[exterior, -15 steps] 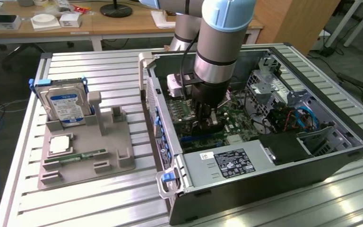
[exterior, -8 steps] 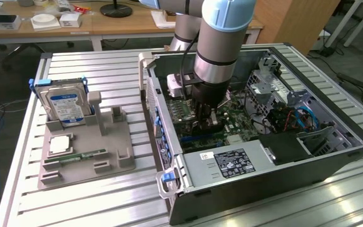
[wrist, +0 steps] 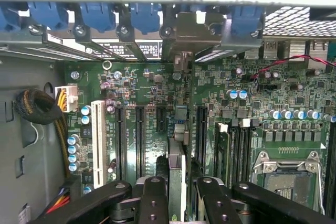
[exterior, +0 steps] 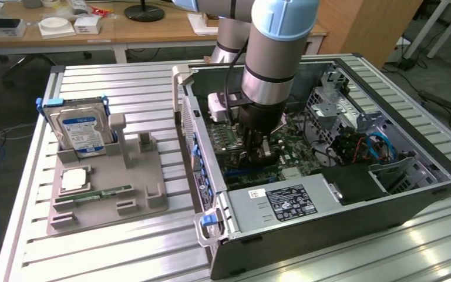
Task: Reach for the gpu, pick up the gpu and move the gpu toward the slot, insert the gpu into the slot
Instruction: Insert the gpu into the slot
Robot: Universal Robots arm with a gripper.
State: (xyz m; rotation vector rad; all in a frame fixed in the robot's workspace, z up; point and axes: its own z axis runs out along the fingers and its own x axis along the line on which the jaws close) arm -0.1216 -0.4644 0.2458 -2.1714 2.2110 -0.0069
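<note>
A ribbed aluminium workbench (exterior: 115, 247) fills the middle of the room, with cluttered wooden desks behind it. On the bench stands an open computer case (exterior: 413, 200), lying on its side so the green motherboard (wrist: 220, 103) faces up. Taking that case as the landmark: beside it, toward the exterior view's left, sits a grey parts holder (exterior: 104, 197) carrying a hard drive (exterior: 80, 132) with a blue and white label, a small memory stick (exterior: 104, 192) and a square processor chip (exterior: 74, 179).

The robot arm (exterior: 276, 47) reaches straight down into the case from above. Its gripper (wrist: 178, 195) is low over the board, in the middle of the case. The black fingers (wrist: 153, 203) are closed on the gpu (wrist: 177, 171), which stands edge-on between them, thin and upright, running away from the fingers toward the case's rear wall of blue card latches (wrist: 97, 14). A silver bracket (wrist: 191, 35) stands at that wall, in line with the card.

The card sits directly over the slot (wrist: 181, 114), among the row of long dark connectors on the board. Its lower edge is close to the connector, but I cannot tell whether it is seated. The square processor socket (wrist: 287, 174) lies off to one side of the gripper.
</note>
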